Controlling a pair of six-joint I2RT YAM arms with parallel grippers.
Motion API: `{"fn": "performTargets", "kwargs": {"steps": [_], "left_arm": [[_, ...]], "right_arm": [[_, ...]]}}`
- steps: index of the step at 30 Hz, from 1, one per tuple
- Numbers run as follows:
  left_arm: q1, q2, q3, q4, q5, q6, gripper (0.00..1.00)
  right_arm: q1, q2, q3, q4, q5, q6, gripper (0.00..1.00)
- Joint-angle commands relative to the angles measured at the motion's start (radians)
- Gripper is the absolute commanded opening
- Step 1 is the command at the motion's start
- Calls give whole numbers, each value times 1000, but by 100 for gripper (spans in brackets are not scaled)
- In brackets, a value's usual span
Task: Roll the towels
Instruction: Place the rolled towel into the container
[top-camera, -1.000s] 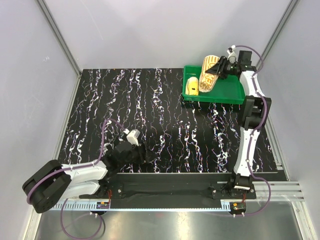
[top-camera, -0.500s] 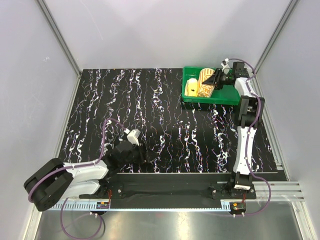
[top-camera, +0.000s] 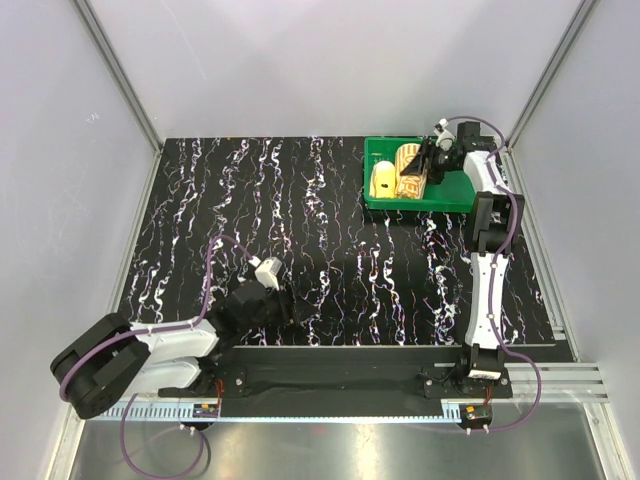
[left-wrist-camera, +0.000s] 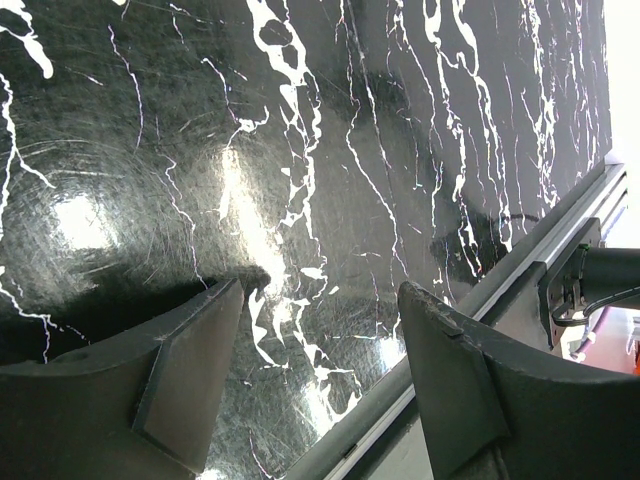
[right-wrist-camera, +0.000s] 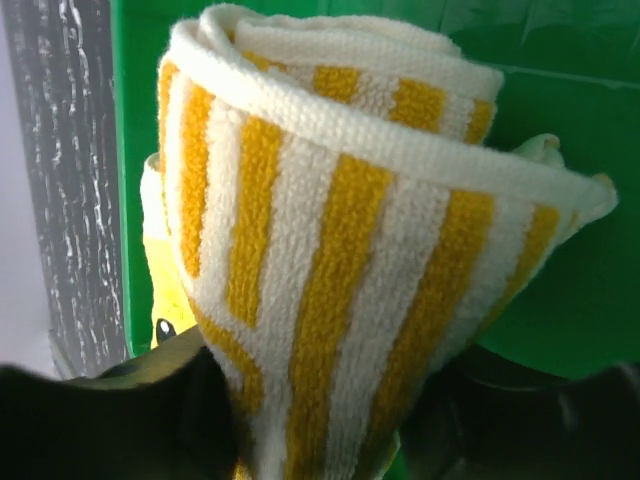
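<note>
1. Striped towel (top-camera: 410, 170) and yellow towel (top-camera: 382, 178), both rolled, lie side by side in the green tray (top-camera: 440, 196) at the counter's (top-camera: 300, 220) far right.
2. Right claw (top-camera: 429, 160) straddles the striped roll; pinching or merely flanking it, cannot tell.
3. Left claw (left-wrist-camera: 320, 290) is spread and empty, low over the counter.
4. Judged step: depositing. The next move needs a full release and a lift straight clear, so the roll isn't dragged loose.

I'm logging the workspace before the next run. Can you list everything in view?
Table: one, black with white veins.
Tray: one, green, far right of the table.
Striped towel: one, orange-yellow and cream, rolled, in the tray.
Yellow towel: one, yellow with a black eye mark and white edge, in the tray, left of it.
Left end effector: one, black, open and empty, near edge.
Right end effector: one, black, fingers either side of the striped towel.
</note>
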Motion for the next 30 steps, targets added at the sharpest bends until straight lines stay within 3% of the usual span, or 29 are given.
{"fn": "performTargets", "kwargs": {"steps": [1,5,16,23,30], "left_arm": [[5,30,-1,-63,-13,27,71],[6,27,-2,-62,-13,27,71],[11,32,-4,-56,-8,27,71],[11,35,-4,-54,-6,28,71],[11,38,-2,-52,-6,28,71]], "right_arm": [[45,-1,40,-84,128,-81,69],[53,-9,31,-97,188,-75,86],[51,-92,16,-100,268,-67,100],[40,-119,24,-72,250,-23,100],[30,-144,-1,-9,130,40,100]]}}
